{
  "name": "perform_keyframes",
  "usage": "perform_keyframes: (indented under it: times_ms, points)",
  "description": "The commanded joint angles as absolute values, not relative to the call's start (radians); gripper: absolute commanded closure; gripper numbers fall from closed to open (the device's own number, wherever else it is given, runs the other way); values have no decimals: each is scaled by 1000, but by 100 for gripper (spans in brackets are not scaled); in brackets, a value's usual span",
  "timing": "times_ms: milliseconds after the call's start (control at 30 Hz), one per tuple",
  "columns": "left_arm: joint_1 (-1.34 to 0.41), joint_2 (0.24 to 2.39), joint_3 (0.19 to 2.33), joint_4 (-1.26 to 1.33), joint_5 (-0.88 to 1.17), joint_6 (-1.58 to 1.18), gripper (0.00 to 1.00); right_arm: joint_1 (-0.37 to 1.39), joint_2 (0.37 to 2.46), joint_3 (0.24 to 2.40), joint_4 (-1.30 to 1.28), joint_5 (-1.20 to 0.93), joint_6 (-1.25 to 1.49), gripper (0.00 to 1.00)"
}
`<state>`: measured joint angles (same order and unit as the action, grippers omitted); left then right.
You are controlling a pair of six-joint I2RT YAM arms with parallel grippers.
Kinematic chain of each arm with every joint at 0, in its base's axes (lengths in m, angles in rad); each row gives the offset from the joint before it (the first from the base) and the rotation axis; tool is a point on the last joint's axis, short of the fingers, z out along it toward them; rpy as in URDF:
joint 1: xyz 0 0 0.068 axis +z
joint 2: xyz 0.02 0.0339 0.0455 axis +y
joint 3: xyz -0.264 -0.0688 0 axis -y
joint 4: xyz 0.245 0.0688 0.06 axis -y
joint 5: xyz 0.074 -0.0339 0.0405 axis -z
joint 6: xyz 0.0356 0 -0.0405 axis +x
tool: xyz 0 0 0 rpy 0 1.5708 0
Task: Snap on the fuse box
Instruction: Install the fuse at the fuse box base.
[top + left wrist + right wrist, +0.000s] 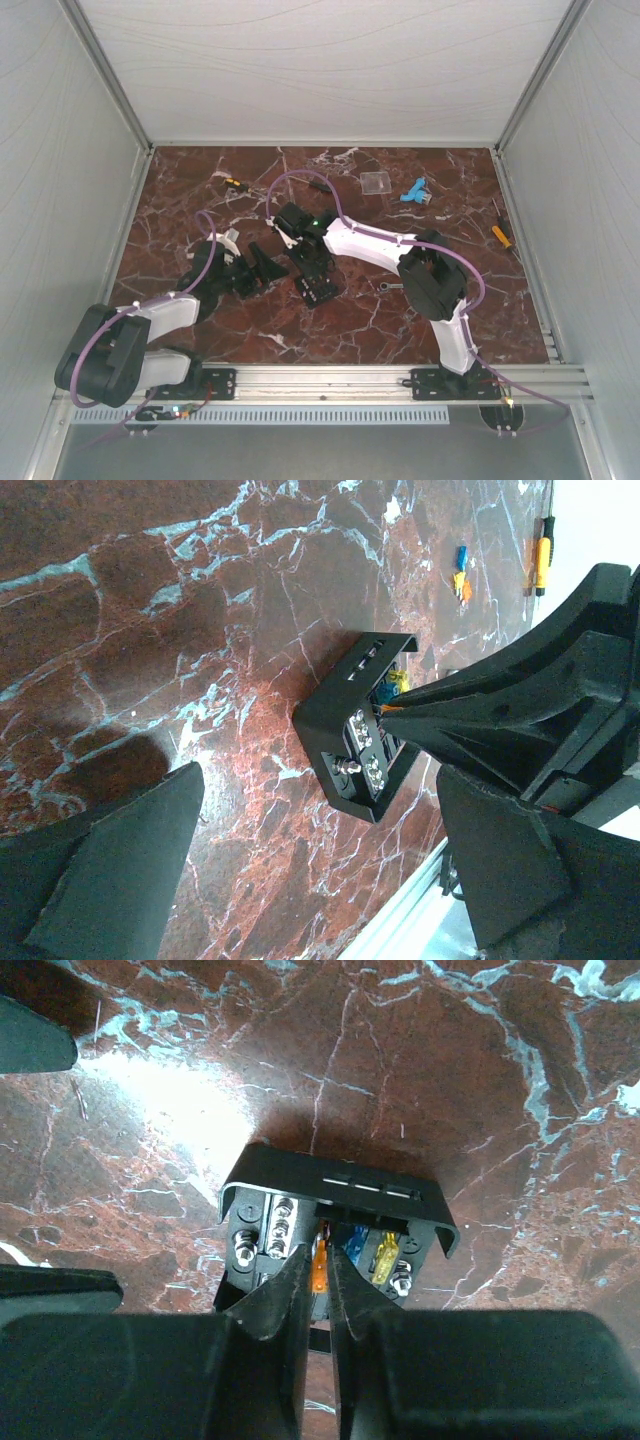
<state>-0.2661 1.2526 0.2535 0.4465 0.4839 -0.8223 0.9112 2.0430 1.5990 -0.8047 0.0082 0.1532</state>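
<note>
Where the right fingers (270,1300) narrow to a thin slit, their tips sit on the open face of the fuse box (330,1185), with an orange fuse (319,1265) showing in the slit; whether they pinch it cannot be told. The left fingers (110,870) stand wide apart, near the box but not touching it. The box lies near the middle of the marble desk (450,1060).

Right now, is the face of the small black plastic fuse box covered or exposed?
Exposed: the small black plastic fuse box shows bare orange, blue and yellow fuses and silver screws; no lid over them.
</note>
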Motion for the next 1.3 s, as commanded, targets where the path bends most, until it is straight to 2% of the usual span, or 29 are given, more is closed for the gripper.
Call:
perform_keyframes:
  times_ms: [0,500,867,967,1267]
  points:
    - [-261,1235,255,484,498,-820,0,919,2065,1597,-800,23,164,90]
    - [-261,1240,250,508,535,-840,2,925,1975,1562,-758,57,172,84]
    - [-278,1252,253,530,561,-861,8,925,1945,1528,-739,74,179,87]
    - [-294,1268,259,539,563,-868,12,924,1949,1525,-734,66,180,88]
    - [-336,1375,294,625,591,-908,35,924,1953,1517,-715,58,188,88]
